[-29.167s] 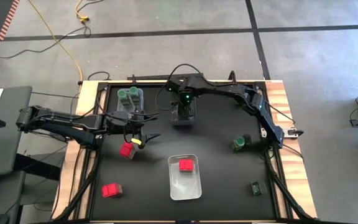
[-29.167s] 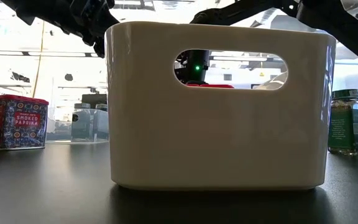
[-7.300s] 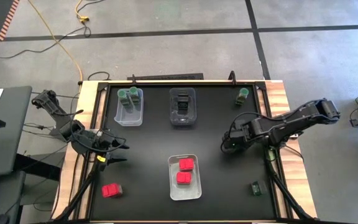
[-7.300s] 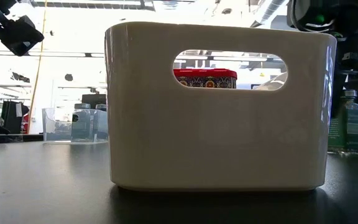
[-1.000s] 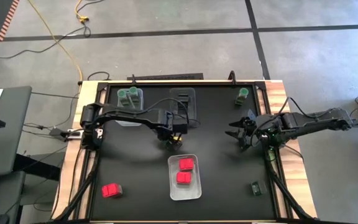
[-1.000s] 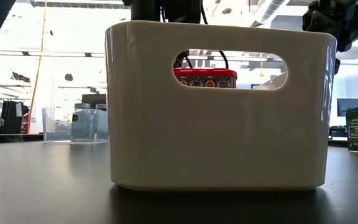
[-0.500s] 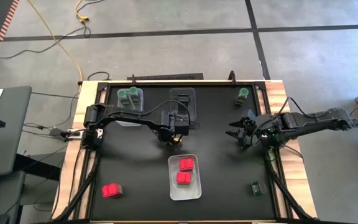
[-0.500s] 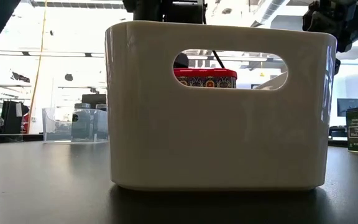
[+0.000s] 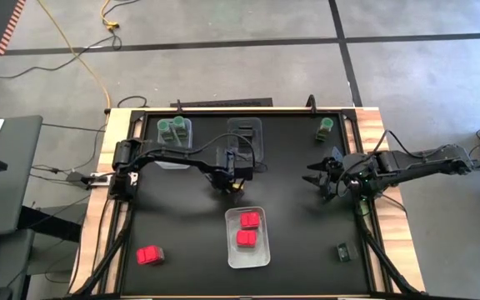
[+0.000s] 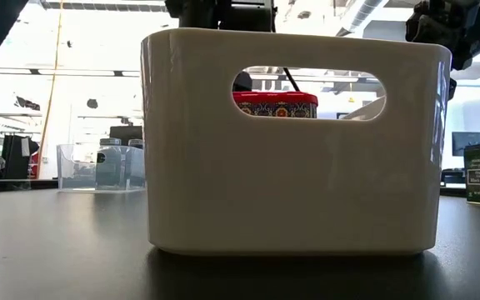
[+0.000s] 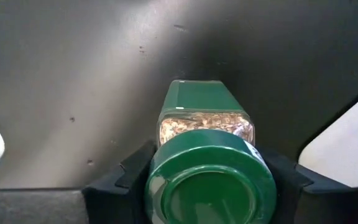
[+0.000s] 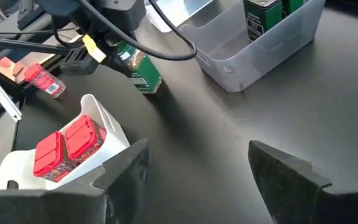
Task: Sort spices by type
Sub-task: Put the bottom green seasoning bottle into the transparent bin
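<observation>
Green-lidded jar sits tilted, clamped by the left pincer, probably for lifting; right pincer waits wide near the table edge.

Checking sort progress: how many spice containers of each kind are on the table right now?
Red packets: 3
Green-lidded jars: 4
Dark boxes: 3, two of them in the middle bin
Total: 10
</observation>
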